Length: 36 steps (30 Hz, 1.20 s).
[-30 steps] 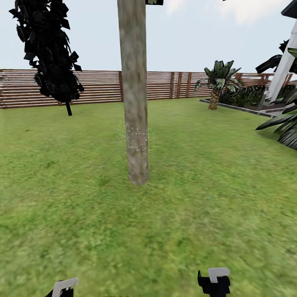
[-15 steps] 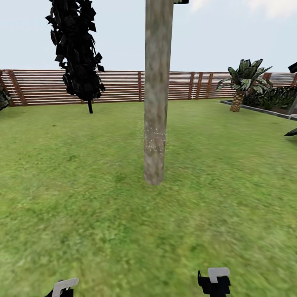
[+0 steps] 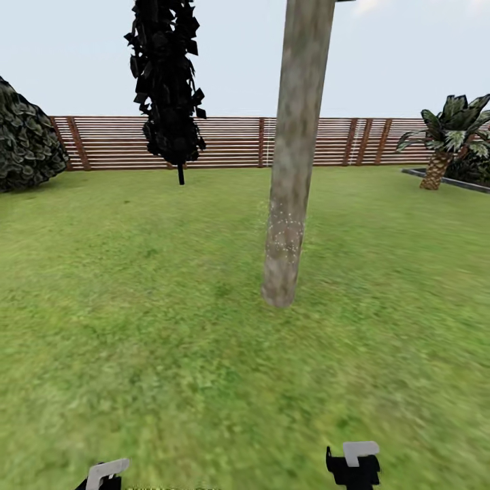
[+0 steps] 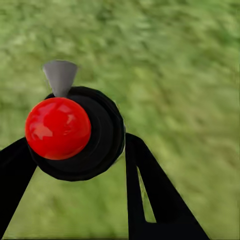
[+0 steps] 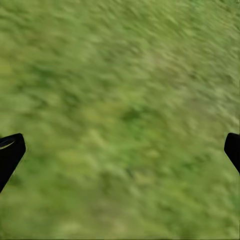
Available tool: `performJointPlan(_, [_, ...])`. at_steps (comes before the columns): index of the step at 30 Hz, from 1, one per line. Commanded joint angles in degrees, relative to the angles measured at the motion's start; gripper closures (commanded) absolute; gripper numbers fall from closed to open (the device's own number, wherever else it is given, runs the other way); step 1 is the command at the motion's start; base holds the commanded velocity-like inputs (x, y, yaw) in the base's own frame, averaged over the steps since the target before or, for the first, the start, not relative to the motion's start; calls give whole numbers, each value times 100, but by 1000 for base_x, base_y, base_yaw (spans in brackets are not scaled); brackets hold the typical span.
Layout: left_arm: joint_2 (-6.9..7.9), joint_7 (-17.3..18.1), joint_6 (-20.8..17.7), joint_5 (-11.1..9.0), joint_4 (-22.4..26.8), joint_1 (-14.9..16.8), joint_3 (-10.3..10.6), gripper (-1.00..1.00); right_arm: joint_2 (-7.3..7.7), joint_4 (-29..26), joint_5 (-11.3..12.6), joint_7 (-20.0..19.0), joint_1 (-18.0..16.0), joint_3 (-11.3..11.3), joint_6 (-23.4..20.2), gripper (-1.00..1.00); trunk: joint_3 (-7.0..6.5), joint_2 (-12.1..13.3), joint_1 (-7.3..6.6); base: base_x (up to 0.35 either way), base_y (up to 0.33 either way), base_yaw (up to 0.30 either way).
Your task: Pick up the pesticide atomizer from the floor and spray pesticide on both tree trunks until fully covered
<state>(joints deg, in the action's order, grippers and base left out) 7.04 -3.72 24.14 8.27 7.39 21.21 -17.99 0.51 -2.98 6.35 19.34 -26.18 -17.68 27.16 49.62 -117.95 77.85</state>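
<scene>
Mottled grey-brown trunk (image 3: 292, 150) speckled with pale dots, green grass (image 3: 136, 306), brown slatted fence (image 3: 231, 141), near-black narrow tree (image 3: 167, 82), atomizer (image 4: 75, 132) black with red ball.

1. My left arm end (image 3: 105, 473): a pale grey angled bracket on a black body, at the lower edge of the head view.
2. My right arm end (image 3: 354, 463): a black, blocky housing capped by a light grey squared tab.
3. My left gripper's fingers (image 4: 150, 200): matte black, flat, tapering bars with a slim cut-out slot.
4. My right gripper's fingers (image 5: 10, 152): matte black, rounded tips.
</scene>
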Motion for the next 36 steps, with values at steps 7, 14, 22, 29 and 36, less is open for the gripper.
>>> performJointPlan(7, [-1, -33, 21, 61, -9, 6, -21, 100, -4, 0, 59, 9, -1, -52, 18, -100, 14, -2, -1, 0, 0, 279])
performJointPlan(14, [-1, -33, 21, 61, -9, 6, -21, 100, -6, 0, 59, 9, -1, -52, 18, -100, 41, -2, -1, 0, 0, 277])
performJointPlan(22, [-1, -33, 21, 61, -9, 6, -21, 100, -7, 0, 59, 9, -1, -52, 18, -100, 77, -2, -1, 0, 0, 273])
performJointPlan(29, [0, -33, 21, 67, -9, 6, -21, 100, -25, 0, 59, 2, -1, -52, 18, -100, 110, -2, -1, 0, 0, 272])
performJointPlan(36, [56, -33, 46, 96, 39, 6, -9, 100, -198, 0, 59, 3, -1, -52, 18, -100, 143, -2, -1, 0, 0, 272])
